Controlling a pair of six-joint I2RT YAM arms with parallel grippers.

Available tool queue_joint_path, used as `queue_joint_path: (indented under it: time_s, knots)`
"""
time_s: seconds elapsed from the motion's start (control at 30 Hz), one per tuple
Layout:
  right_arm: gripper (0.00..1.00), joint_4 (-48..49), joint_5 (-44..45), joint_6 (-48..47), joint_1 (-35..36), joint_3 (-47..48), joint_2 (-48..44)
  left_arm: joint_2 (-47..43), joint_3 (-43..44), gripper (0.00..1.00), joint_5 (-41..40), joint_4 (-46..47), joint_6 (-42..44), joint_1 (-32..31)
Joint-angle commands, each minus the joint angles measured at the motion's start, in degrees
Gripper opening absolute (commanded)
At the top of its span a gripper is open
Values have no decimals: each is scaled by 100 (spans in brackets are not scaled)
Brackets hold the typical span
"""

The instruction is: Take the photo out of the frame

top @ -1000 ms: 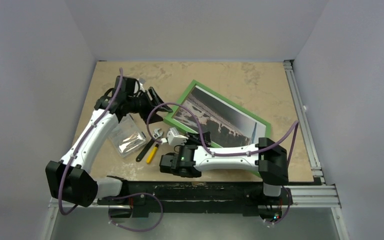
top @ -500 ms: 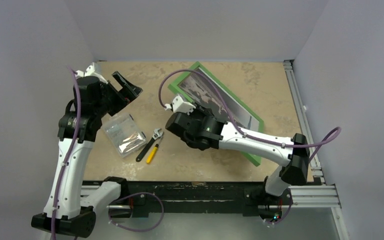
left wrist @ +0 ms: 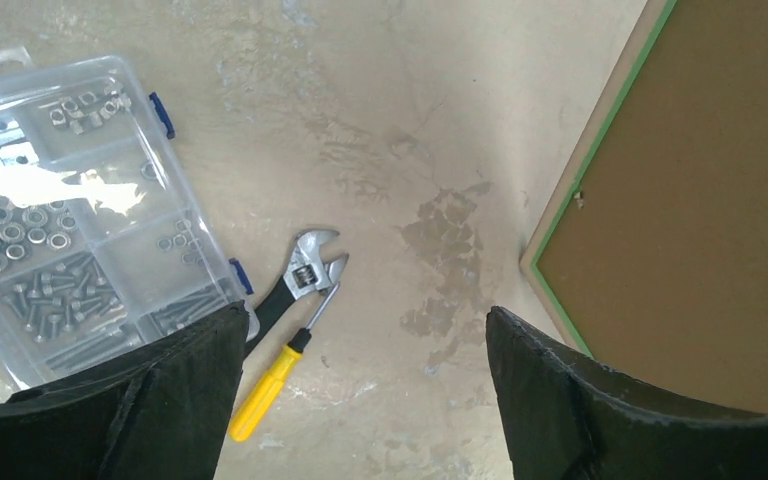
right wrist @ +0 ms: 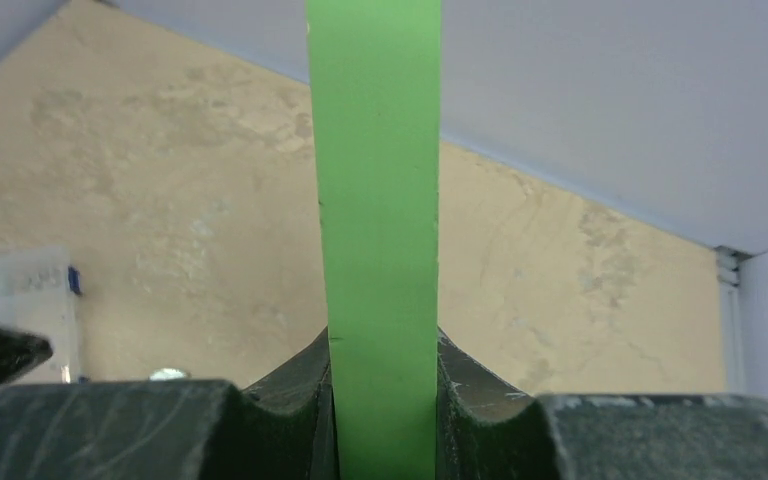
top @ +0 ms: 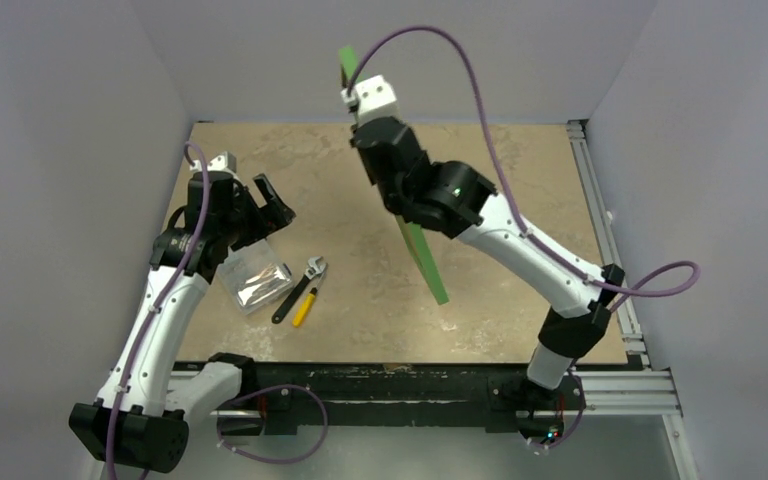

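Observation:
My right gripper (top: 375, 140) is shut on the frame (top: 422, 255) and holds it up in the air, edge-on to the top view, as a thin green strip tilted over the table's middle. In the right wrist view the green moulding (right wrist: 375, 200) runs straight up between the closed fingers (right wrist: 305, 385). The left wrist view shows the frame's back: a brown backing board (left wrist: 700, 200) bordered by green and pale wood (left wrist: 600, 165). The photo is hidden. My left gripper (top: 272, 200) hangs open and empty over the table's left side, apart from the frame.
A clear plastic box of screws and nuts (top: 250, 275) lies at the left. Beside it are an adjustable wrench (top: 300, 285) and a yellow-handled screwdriver (top: 305, 308). A metal rail (top: 600, 200) runs along the table's right edge. Grey walls enclose the table.
The right arm has lifted the frame from lying flat to standing on edge high above the table. The left gripper has opened and drawn back to the left.

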Motion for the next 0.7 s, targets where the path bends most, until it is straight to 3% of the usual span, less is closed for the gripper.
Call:
queue_joint_path:
  time_s: [0.0,0.23,0.43,0.67]
  knots:
    - [0,397,-1450,1602,-1355,-198,-844,-116,39,85,-58,429,257,-46]
    - [0,1003,-3624,2929,-3495,-2199,-1804,-61,-42,84,191,540,221,-51]
    - [0,1442,-4237,3065,-4882,-3630,-2198,-34,-114,84,368,646,191,-48]
    - [0,2328,-4646,3233,-5847,-5491,-2698,-3,-227,84,777,852,191,-54]
